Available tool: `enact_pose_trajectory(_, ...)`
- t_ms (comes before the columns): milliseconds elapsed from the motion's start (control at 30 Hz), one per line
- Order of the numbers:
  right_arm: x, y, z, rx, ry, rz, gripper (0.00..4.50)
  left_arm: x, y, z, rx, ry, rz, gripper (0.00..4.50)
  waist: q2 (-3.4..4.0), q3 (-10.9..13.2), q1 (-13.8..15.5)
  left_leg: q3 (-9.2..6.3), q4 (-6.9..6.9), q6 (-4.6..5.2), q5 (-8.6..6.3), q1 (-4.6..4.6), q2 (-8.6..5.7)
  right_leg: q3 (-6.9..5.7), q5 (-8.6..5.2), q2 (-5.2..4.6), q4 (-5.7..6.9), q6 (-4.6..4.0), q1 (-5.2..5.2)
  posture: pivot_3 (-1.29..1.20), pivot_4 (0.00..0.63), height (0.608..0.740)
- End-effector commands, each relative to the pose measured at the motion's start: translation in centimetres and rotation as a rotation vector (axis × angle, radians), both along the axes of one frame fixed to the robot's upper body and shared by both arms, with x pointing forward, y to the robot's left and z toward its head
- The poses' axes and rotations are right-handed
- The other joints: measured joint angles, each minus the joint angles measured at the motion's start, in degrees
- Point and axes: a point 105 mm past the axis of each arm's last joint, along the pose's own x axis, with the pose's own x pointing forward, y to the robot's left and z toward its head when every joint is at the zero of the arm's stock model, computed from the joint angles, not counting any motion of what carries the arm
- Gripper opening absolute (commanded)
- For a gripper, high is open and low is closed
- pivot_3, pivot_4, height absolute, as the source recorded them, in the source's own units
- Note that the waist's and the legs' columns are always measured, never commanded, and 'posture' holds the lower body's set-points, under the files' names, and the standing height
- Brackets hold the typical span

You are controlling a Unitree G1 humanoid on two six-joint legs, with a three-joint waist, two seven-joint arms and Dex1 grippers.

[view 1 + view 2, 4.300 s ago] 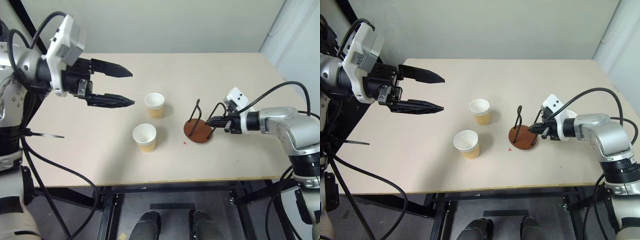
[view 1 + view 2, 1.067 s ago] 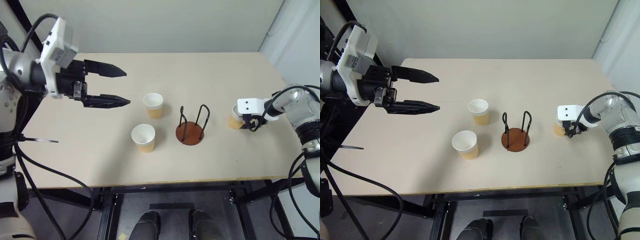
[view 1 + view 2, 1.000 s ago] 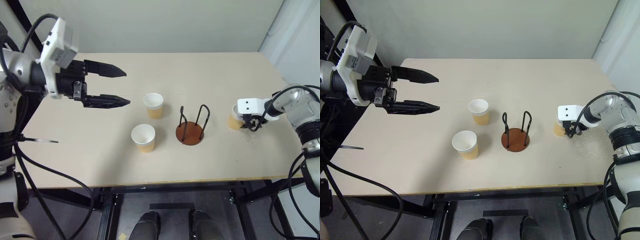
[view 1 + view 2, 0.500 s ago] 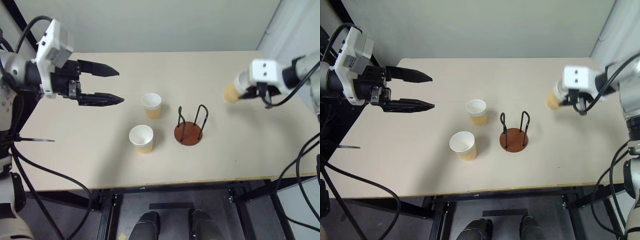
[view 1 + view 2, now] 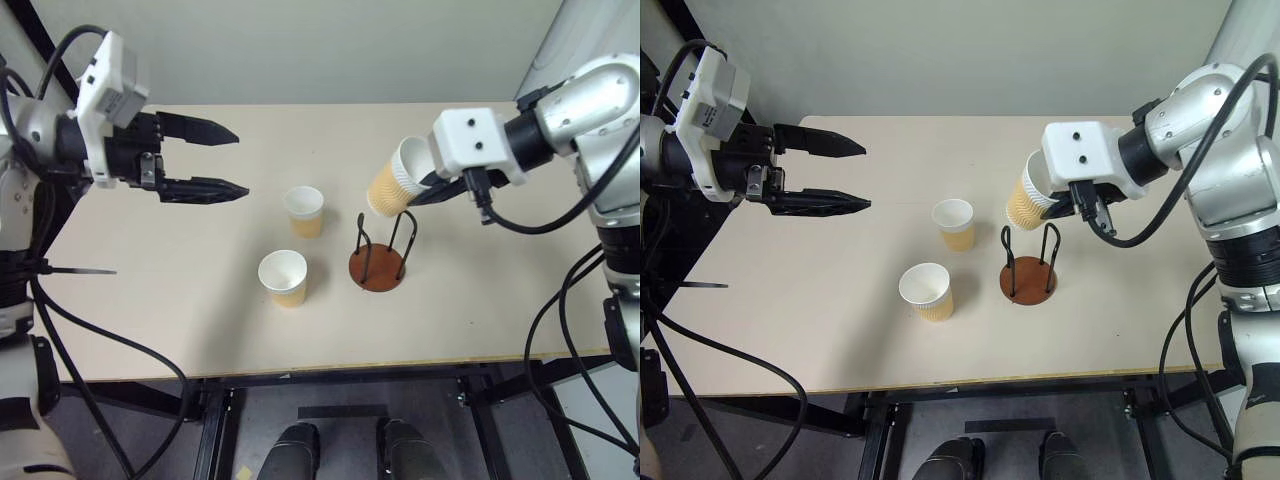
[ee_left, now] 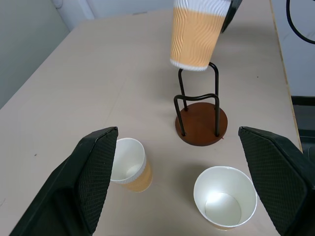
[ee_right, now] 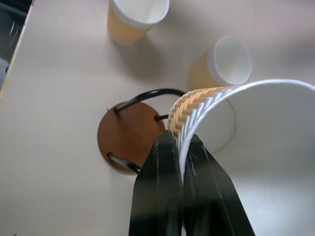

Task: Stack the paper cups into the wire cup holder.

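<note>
Swinging in from the tabletop's right edge, my right gripper point(image 7: 181, 147) has carried one ribbed tan cup point(image 5: 390, 183) up, tilted over the wire holder point(image 5: 378, 262) near mid-table, fingers pinching its white rim. Two more cups point(image 5: 285, 277) stand left of the holder's reddish disc. My left gripper point(image 5: 225, 162) hovers spread wide over the left edge.

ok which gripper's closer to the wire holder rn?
Right. The right gripper hangs just above the wire cup holder, shut on a paper cup's rim. The left gripper hovers open far off, beyond the two cups standing on the table.
</note>
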Motion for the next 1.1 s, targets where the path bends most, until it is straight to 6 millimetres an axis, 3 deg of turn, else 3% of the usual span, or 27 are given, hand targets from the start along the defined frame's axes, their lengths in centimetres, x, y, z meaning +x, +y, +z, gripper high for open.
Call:
enact_pose_trajectory(33, 0.0, -0.1, -0.1, -0.032, -0.032, 0.016, 0.04, -0.7, 0.1, 1.0, 0.005, -0.05, -0.002, 4.22, 0.0, 0.0, -0.02, 0.0, 0.0, 0.0, 0.0, 0.0, 0.0, 0.0, 0.0, 0.0, 0.01, 0.0, 0.0, 0.0, 0.15, 0.74)
enact_pose_trajectory(667, 1.6, 0.0, -3.9, -0.198, -0.073, 0.064, 0.04, -1.0, 0.3, 1.1, -0.001, -0.051, 0.014, 4.22, 0.0, 0.0, -0.1, 0.0, 0.31, 0.01, 0.06, 0.03, 0.03, -0.07, 0.01, 0.0, 0.35, -0.01, 0.03, 0.0, 0.15, 0.74)
enact_pose_trajectory(767, 1.7, 0.2, -4.1, -0.209, -0.07, 0.069, 0.62, -1.0, 0.3, 1.1, -0.001, -0.051, 0.013, 4.22, 0.0, 0.0, -0.12, 0.0, 0.31, 0.0, 0.07, 0.06, 0.03, -0.07, 0.01, 0.0, 0.42, -0.01, 0.02, 0.0, 0.15, 0.74)
enact_pose_trajectory(1033, 2.1, 1.7, -2.4, -0.072, -0.102, 0.052, 3.34, -0.8, 0.2, 1.1, -0.002, -0.052, 0.021, 4.22, 0.0, 0.0, -0.13, -0.02, 0.3, -0.01, 0.09, 0.06, 0.06, -0.14, 0.0, 0.0, 0.43, -0.02, 0.02, 0.0, 0.15, 0.74)
enact_pose_trajectory(1100, 1.9, 2.0, -1.0, 0.024, -0.073, 0.027, 3.34, -0.3, 0.4, 1.1, 0.007, -0.073, 0.048, 4.22, 0.0, 0.0, -0.13, -0.02, 0.3, -0.02, 0.09, 0.05, 0.06, -0.14, 0.0, 0.0, 0.43, -0.02, 0.01, 0.0, 0.15, 0.74)
